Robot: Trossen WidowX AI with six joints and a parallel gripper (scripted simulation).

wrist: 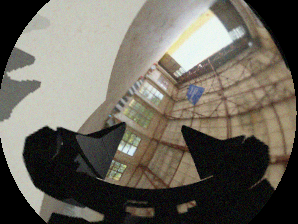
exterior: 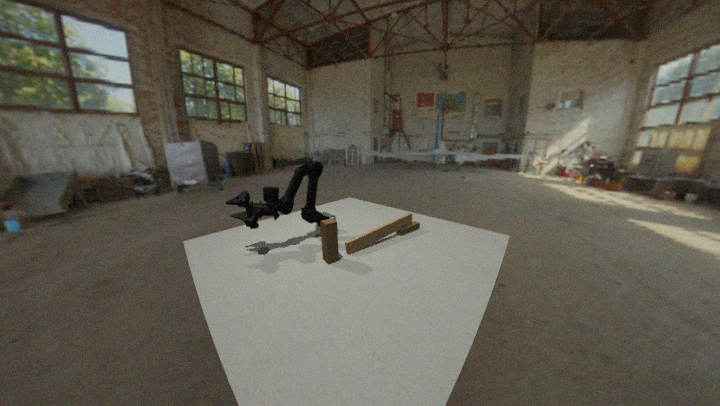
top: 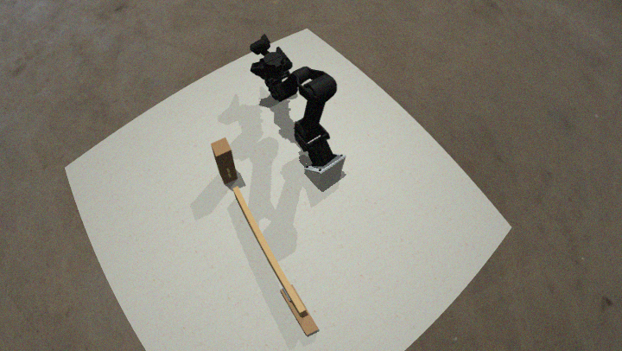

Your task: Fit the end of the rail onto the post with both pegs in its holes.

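Note:
The long pale wooden rail (top: 261, 240) (exterior: 375, 236) slopes down from the bracket (top: 286, 294) on the low footboard block (top: 310, 327) (exterior: 415, 227) to the table. Its near end lies just in front of the upright brown post (top: 226, 168) (exterior: 330, 242), with a small gap between them. The pegs (top: 229, 173) show only as a faint light mark low on the post's dark face. The holes in the rail's end cannot be made out. My gripper (top: 251, 56) (exterior: 229, 209) (wrist: 154, 127) is open and empty, raised above the table well away from rail and post.
The arm's grey base (top: 324, 176) stands on the white table (top: 391, 218) (exterior: 342, 322), to the right of the post and rail in the top view. The wrist view shows table, shadows and the hall, but no rail or post.

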